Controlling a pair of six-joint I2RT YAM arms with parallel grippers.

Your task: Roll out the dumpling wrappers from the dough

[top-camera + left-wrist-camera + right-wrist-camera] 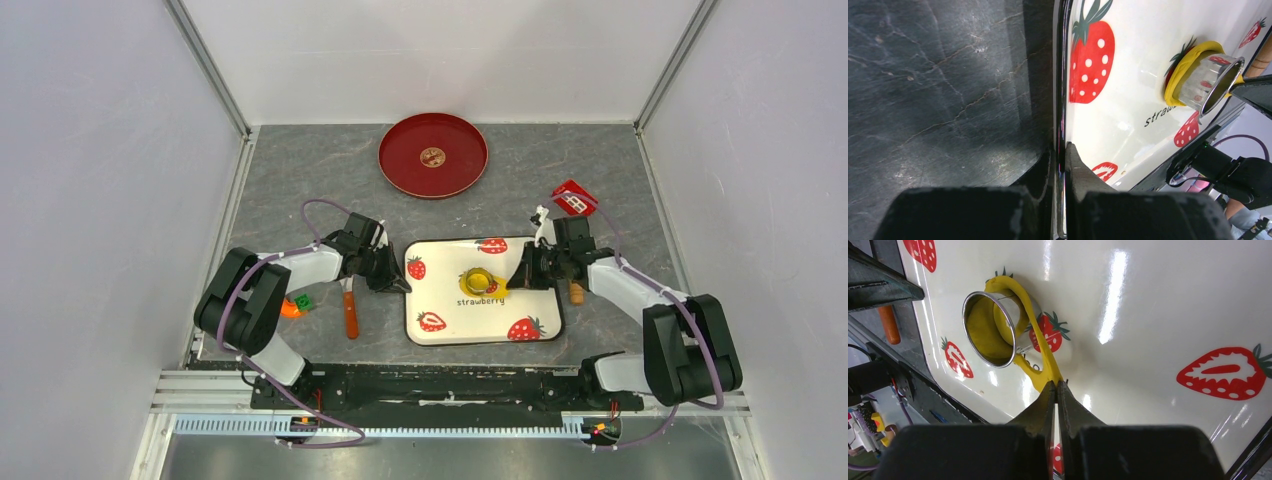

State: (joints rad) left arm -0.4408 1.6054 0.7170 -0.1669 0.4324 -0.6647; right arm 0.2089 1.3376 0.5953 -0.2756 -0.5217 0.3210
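The left gripper (1060, 150) pinches the rim of the white strawberry tray (1138, 65). The right gripper (1055, 384) is closed on a yellow dough strip (1045, 357) looped around a round metal cutter (1208, 82).

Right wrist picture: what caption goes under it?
Right gripper pinches yellow dough scrap beside the metal cutter on the strawberry tray.

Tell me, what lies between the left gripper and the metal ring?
Only bare white tray with a printed strawberry; the left wrist view shows it.

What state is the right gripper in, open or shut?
Shut: the right gripper pinches the yellow dough strip trailing from the metal cutter.
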